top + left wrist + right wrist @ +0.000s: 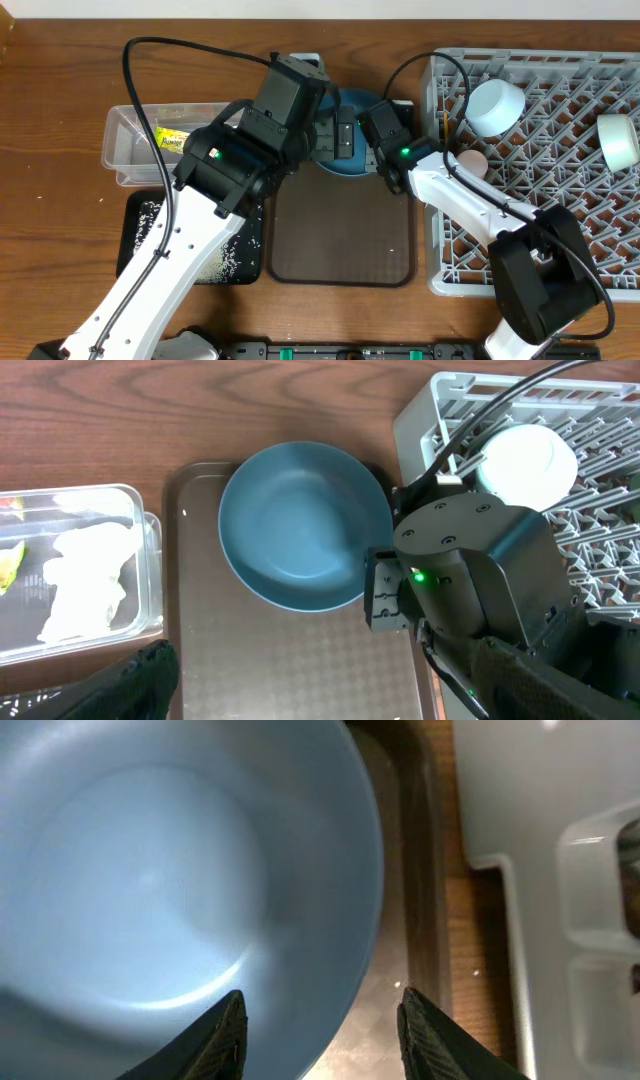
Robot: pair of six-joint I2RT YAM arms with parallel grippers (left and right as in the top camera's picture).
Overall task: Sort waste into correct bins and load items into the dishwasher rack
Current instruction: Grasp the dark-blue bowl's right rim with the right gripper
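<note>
The dark blue plate [300, 525] lies at the far end of the brown serving tray [340, 245], its edge reaching a little past the tray's far rim, and both arms meet over it. The right tool [320, 1020] stands part open astride the plate's right-hand rim, one finger [225, 1035] over the blue surface and the other over the tray just outside it; neither finger visibly presses the plate, and it has hold of nothing that can be seen. The left tool [335, 138] hangs above the plate with its jaws spread wide and empty. To the right on the desk [60, 70] sits the grey dishwasher rack [530, 62], holding the pale blue-white bowl [495, 108] near its far left corner, the small pink cup [470, 162] just beside the right arm, and the mint-green bowl [618, 140] at its right side. To the left, the clear tub [122, 160] holds the snack wrapper [172, 138] and the crumpled white tissue [85, 580]. Nearer the robot, the black tray [140, 215] carries scattered white grains [225, 262], largely under the left arm.
</note>
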